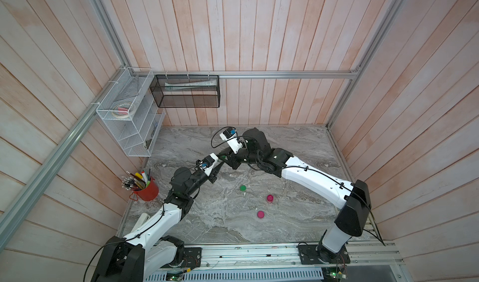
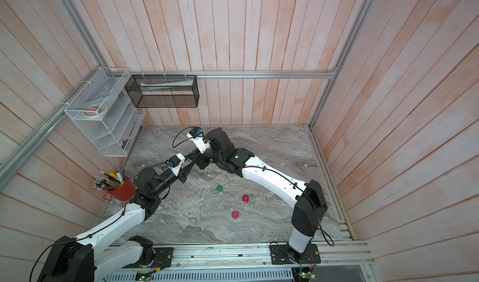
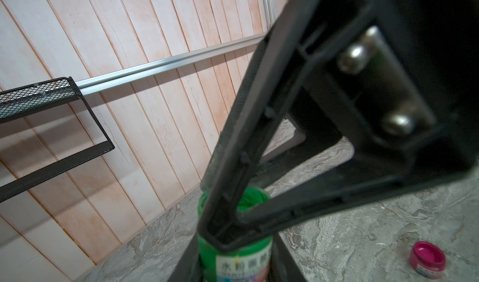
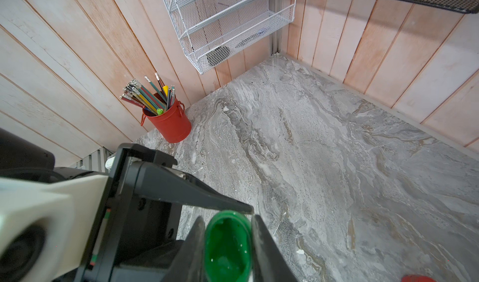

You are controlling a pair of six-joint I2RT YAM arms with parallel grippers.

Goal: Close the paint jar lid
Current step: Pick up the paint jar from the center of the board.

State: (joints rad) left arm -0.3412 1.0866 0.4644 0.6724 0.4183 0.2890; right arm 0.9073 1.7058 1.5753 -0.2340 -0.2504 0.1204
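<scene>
So, we'd say this one's barely begun. The green paint jar (image 4: 228, 249) is wide open, with wet paint showing in its mouth. What we take for its green lid (image 1: 242, 188) lies loose on the desk (image 1: 298, 216), well out from the red pencil cup (image 1: 147, 191) toward the desk's middle. The jar is a bit nearer that cup, on the back-wall side, where both arms meet. The left jaws are clamped round its labelled body. The right jaws press either side of the rim, with no gap we can see. Fetching, seating and twisting the lid is all left to do, we reckon.
</scene>
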